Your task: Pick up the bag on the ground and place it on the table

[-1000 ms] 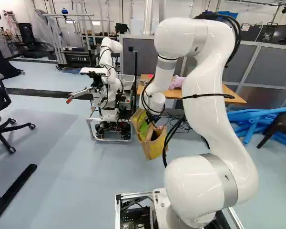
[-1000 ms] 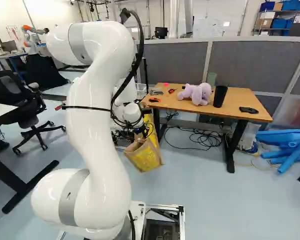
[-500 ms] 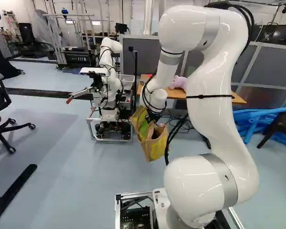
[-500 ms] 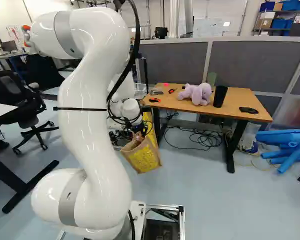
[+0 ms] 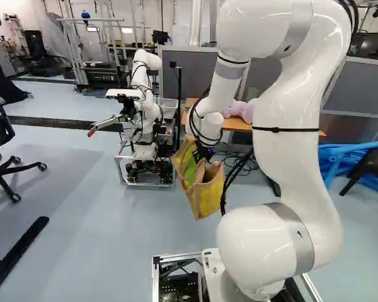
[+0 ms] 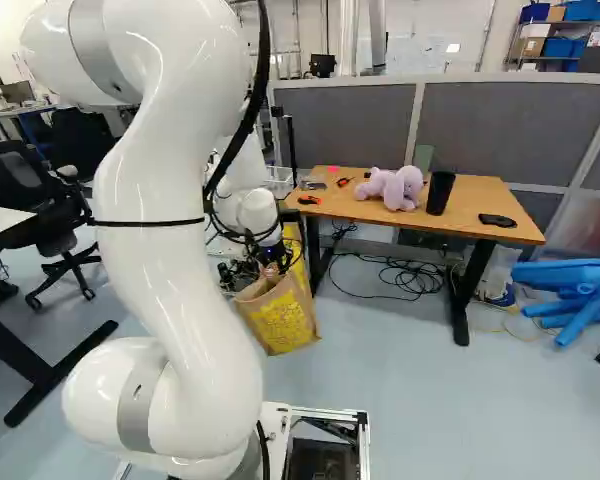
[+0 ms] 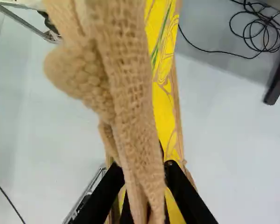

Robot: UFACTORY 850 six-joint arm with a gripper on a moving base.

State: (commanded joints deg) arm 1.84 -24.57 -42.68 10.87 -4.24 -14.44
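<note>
Black 2-finger hand is clenched on woven tan handle of tan & yellow fabric bag. Bag hangs tilted under hand, lower than brown wood worktop w/ black legs, & L of it in R base view. On worktop: purple plush toy, tall black cup just beside. Black cables lie on floor under worktop.

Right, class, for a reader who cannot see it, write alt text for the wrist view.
The end effector grips the tan woven handle of a yellow-patterned bag, over a pale floor with a coiled black cable.
</note>
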